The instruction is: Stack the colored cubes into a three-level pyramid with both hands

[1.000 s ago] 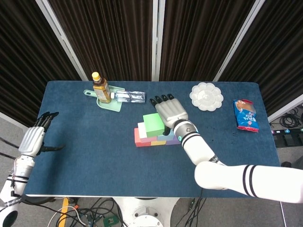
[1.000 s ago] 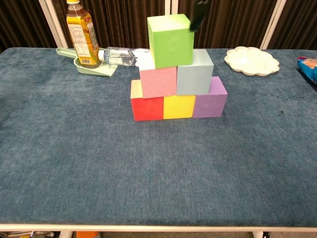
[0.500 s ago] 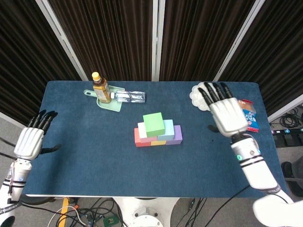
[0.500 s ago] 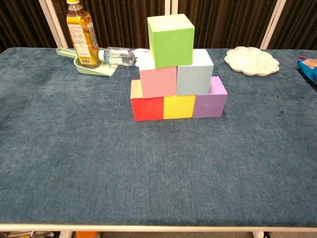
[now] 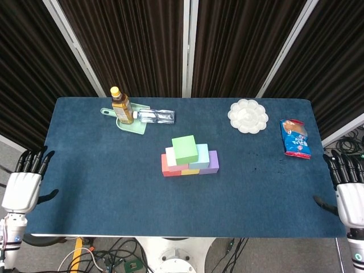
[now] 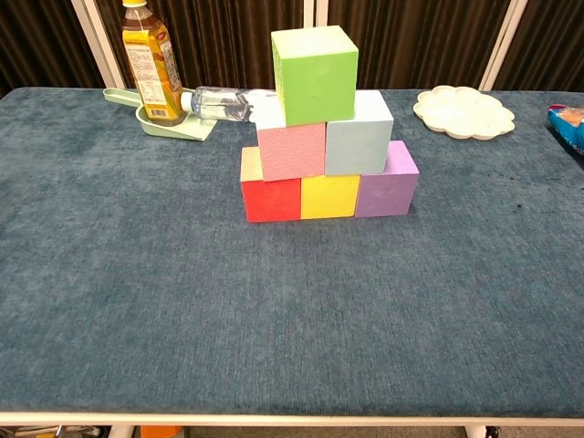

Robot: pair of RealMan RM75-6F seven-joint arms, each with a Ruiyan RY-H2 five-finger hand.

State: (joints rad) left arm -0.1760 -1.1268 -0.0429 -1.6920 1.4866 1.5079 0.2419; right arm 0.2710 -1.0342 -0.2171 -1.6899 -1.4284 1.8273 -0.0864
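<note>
A three-level pyramid of cubes stands mid-table. A red cube (image 6: 271, 199), a yellow cube (image 6: 329, 196) and a purple cube (image 6: 387, 188) form the bottom row. On them rest a pink cube (image 6: 292, 151) and a light blue cube (image 6: 359, 135). A green cube (image 6: 314, 75) (image 5: 185, 150) tops the stack. My left hand (image 5: 23, 186) hangs off the table's left edge, fingers apart, holding nothing. My right hand (image 5: 348, 196) is off the right edge, also spread and empty. Neither hand shows in the chest view.
A tea bottle (image 5: 121, 106) stands on a green scoop (image 5: 132, 125) at the back left, with a clear water bottle (image 5: 155, 116) lying beside it. A white palette dish (image 5: 248, 116) and a blue snack packet (image 5: 295, 137) lie at the back right.
My right hand left the green cube, swung right and pulled back off the table's right edge. The left hand drew back off the left edge. The stack stayed still.
</note>
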